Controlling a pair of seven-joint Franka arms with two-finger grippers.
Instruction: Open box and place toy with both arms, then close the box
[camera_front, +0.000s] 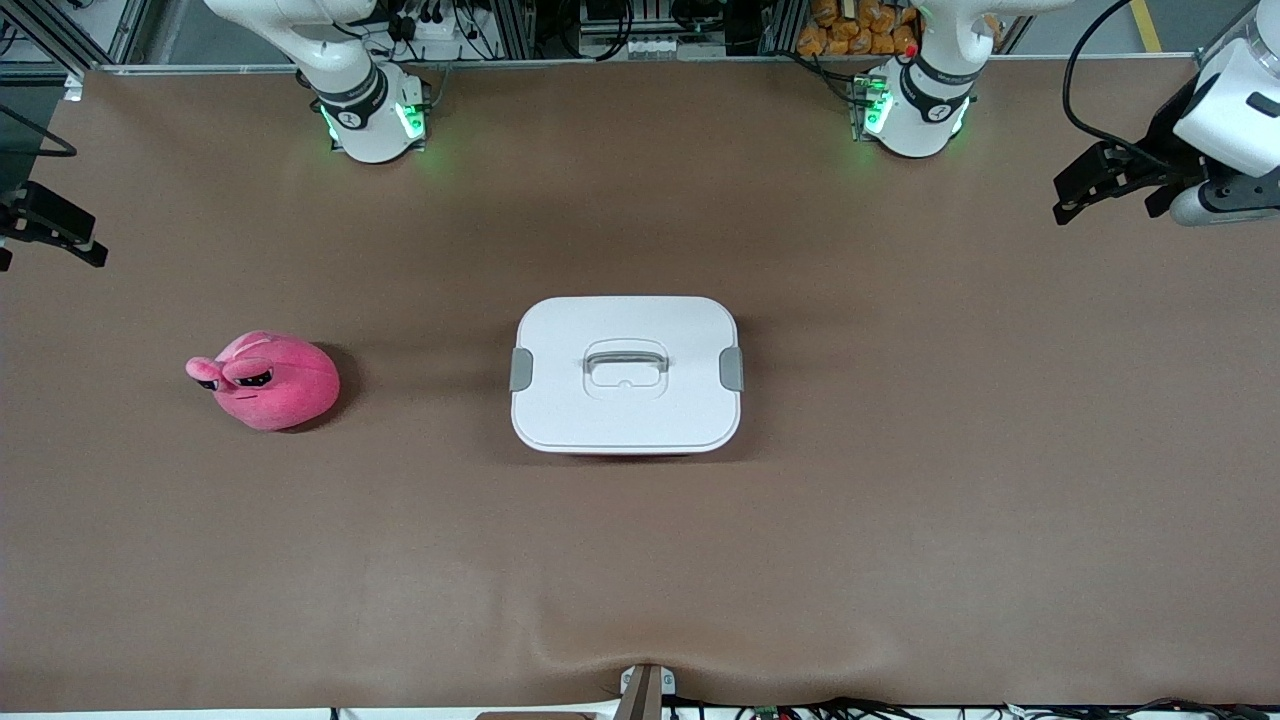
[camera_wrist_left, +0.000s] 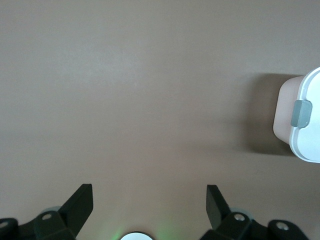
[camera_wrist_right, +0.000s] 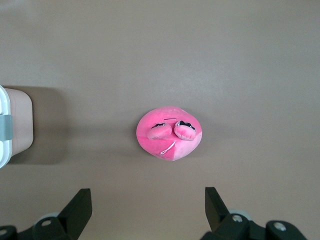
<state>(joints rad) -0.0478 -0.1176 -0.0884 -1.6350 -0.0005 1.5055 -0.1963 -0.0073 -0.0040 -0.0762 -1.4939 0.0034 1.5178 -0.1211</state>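
The box (camera_front: 627, 375) stands at the table's middle with its white lid on and a grey clip at each end. Its end also shows in the left wrist view (camera_wrist_left: 301, 120) and in the right wrist view (camera_wrist_right: 17, 121). The pink plush toy (camera_front: 268, 382) lies on the table beside the box, toward the right arm's end, and shows in the right wrist view (camera_wrist_right: 170, 138). My left gripper (camera_front: 1080, 190) hangs open and empty over the left arm's end of the table (camera_wrist_left: 149, 197). My right gripper (camera_front: 45, 230) hangs open and empty over the right arm's end (camera_wrist_right: 148, 197), apart from the toy.
The brown table cover (camera_front: 640, 560) has a small fold at its edge nearest the front camera. The two arm bases (camera_front: 375, 115) (camera_front: 915, 110) stand along the table's farthest edge, with shelving and cables past them.
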